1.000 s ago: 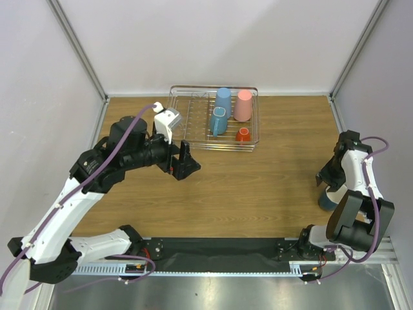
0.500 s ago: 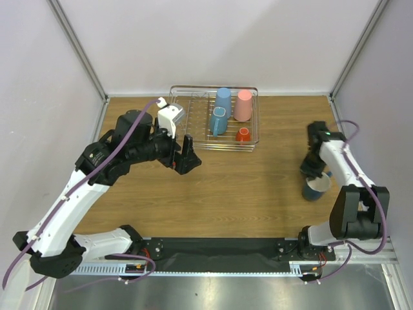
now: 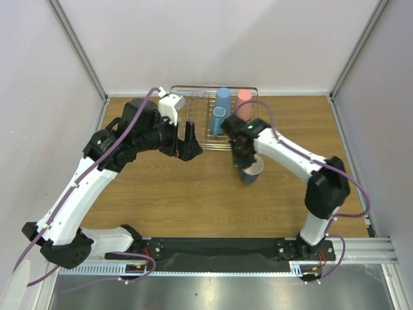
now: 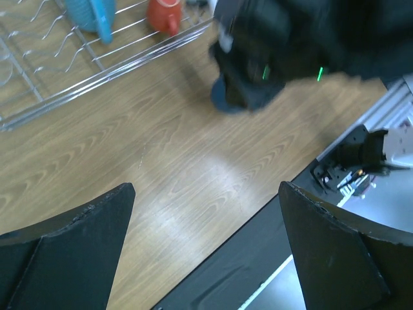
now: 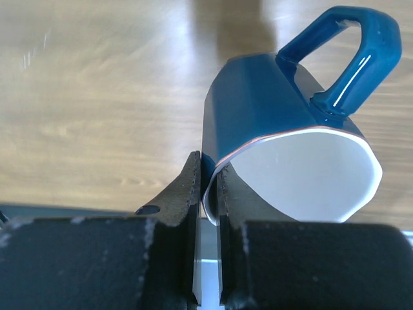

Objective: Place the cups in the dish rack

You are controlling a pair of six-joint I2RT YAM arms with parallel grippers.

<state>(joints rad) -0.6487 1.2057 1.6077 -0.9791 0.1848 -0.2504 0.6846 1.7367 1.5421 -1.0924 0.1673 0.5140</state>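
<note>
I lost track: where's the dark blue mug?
Mid-table in the overhead view, the right gripper holds the dark blue mug by its rim, in front of the dish rack.

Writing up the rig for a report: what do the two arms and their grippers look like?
Both the left arm and right arm have white shells with black joints, and a purple cable runs along each. The left gripper has broad black wedge fingers; the right gripper has the same.
</note>
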